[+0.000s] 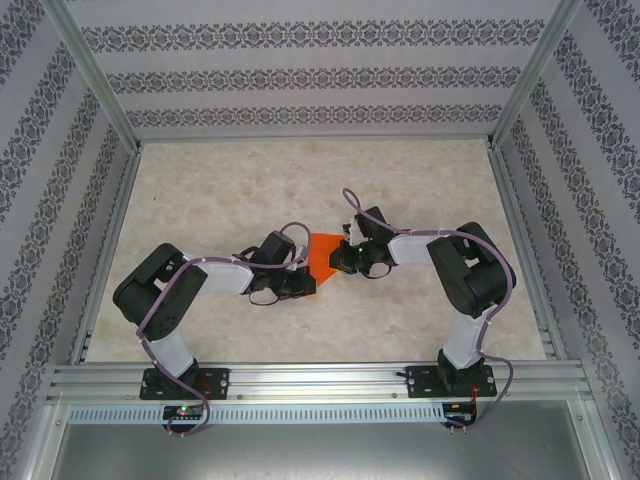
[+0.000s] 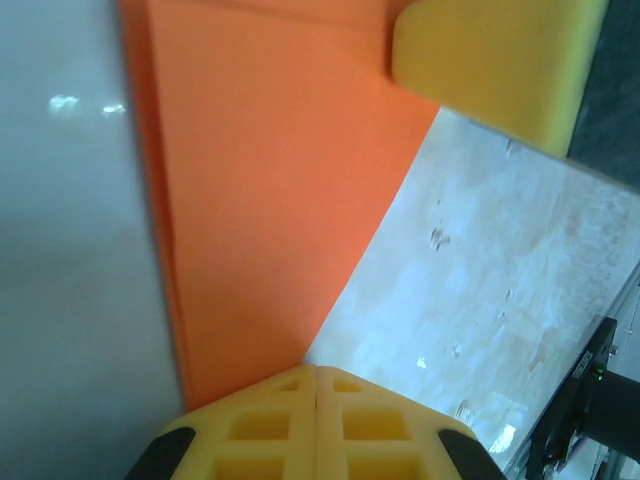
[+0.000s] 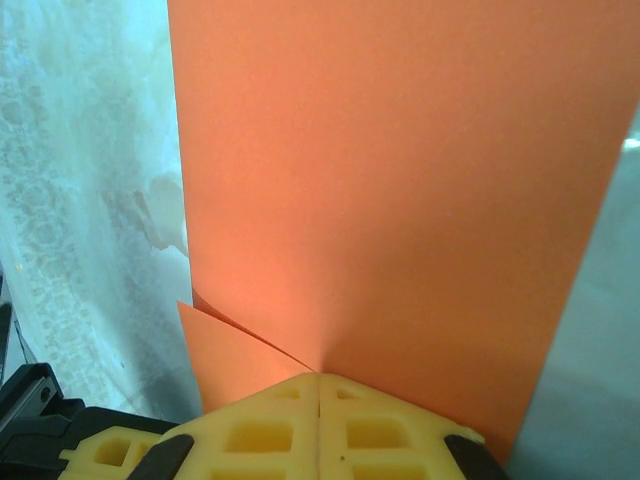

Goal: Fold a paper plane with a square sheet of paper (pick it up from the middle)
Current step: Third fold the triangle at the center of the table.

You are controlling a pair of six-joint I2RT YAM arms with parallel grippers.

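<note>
Down at the near edge my two arms sit bolted to the metal rail (image 1: 320,378), elbows out, wrists turned in toward each other. My left gripper (image 2: 316,385) is clamped hard, its yellow fingers (image 2: 260,430) pressed together on one corner of the orange sheet of paper (image 2: 270,200), which fans away from the pinch. My right gripper (image 3: 318,388) is clenched just as tight on the same sheet from the other side, and beside that pinch a second layer (image 3: 225,360) of orange pokes out, so the paper is folded over on itself there. From above, the sheet is a small orange wedge held between the two grippers, about midway across the pale marbled table (image 1: 250,190). I cannot tell whether it touches the tabletop. Farther off, the patterned walls (image 1: 320,75) close in the back.
</note>
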